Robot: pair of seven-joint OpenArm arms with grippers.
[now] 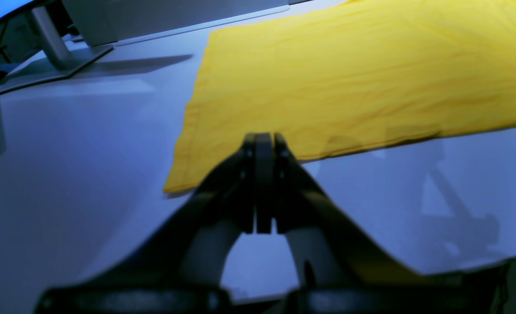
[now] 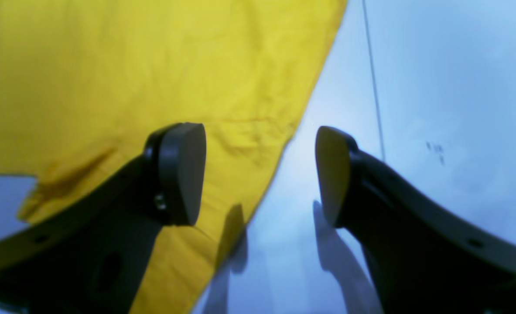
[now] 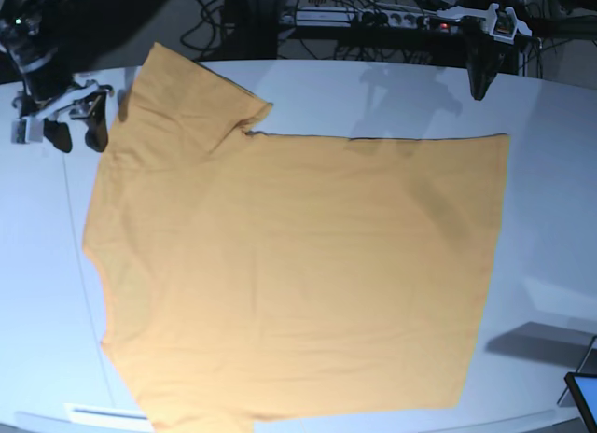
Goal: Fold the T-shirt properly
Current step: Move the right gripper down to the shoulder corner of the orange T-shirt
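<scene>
T-shirt (image 3: 298, 274), flat: right gripper (image 3: 73, 132), spread at ten o'clock, should pinch sleeve edge; left gripper (image 3: 480, 83), pressed together, must open.

The right gripper (image 2: 260, 174) hangs above the pale blue-white desk (image 2: 449, 109), its two dark fingers (image 2: 181, 172) with flat grey pads spread wide apart and holding nothing. One finger sits over the plain orange-yellow cloth T-shirt (image 2: 131, 74), the other over bare desk. The shirt's wrinkled edge runs diagonally between them.
</scene>
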